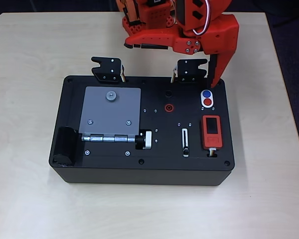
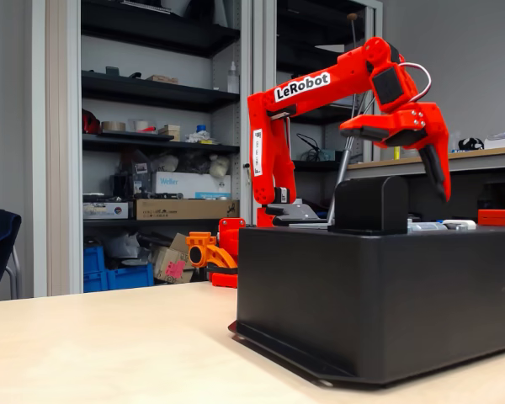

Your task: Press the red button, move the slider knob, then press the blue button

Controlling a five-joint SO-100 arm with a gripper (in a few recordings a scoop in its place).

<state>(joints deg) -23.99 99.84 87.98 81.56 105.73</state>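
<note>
from my remote seat: my one gripper (image 1: 213,74) hangs above the black box's (image 1: 139,172) far edge, jaws wide open, just beyond one blue button (image 1: 206,94) and one red button (image 1: 208,102) — one slider knob (image 1: 186,150) nearer.

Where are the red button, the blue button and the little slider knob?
red button (image 1: 208,102): overhead view, middle of its flat top.
blue button (image 1: 206,93): overhead view, middle of its top.
slider knob (image 1: 186,150): overhead view, dark nub near the slot's lower end.

Pincer (image 1: 213,82) tip just above blue button (image 1: 206,94); red button (image 1: 208,102) beside it.
</note>
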